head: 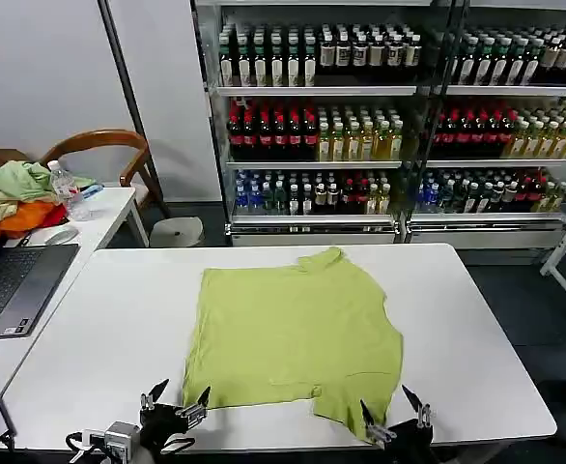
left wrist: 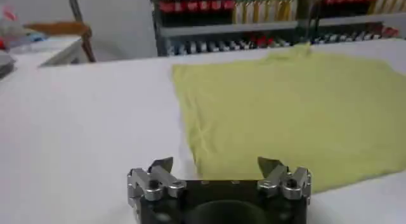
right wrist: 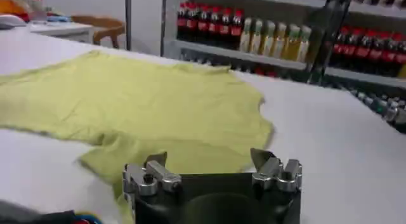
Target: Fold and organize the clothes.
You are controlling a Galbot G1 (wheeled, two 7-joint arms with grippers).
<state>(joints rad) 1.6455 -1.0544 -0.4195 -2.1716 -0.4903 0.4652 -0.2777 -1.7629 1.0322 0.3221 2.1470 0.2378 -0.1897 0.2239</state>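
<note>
From the head camera, the lime yellow-green T-shirt [head: 293,333] lies spread flat on the white table [head: 99,338], roughly in the middle, its collar toward the right and its hem toward the left, with one corner of cloth folded under near the right front. The left gripper [head: 175,400] hovers at the near edge of the table just off the shirt's left hem corner, fingers spread apart and holding nothing. The right gripper [head: 396,417] sits at the near edge by the shirt's right front corner, fingers likewise parted and empty. To the robot's left stands a side table [head: 109,208] with a laptop [head: 13,285], a water bottle [head: 64,188] and a heap of pale green, beige and orange garments [head: 13,198]; a wooden chair [head: 104,145] stands behind it, and shelves of bottled drinks [head: 360,106] fill the background. In the left wrist camera, the left gripper [left wrist: 216,168] has its jaws wide apart above the bare tabletop [left wrist: 82,130], with the edge of the T-shirt [left wrist: 292,111] just beyond the fingertips [left wrist: 162,164]. In the right wrist camera, the right gripper [right wrist: 209,162] is also open, its fingertips [right wrist: 261,158] over a rumpled flap of the T-shirt [right wrist: 146,105], though whether they touch the cloth cannot be told; the table [right wrist: 336,149] stretches away beside it.
</note>
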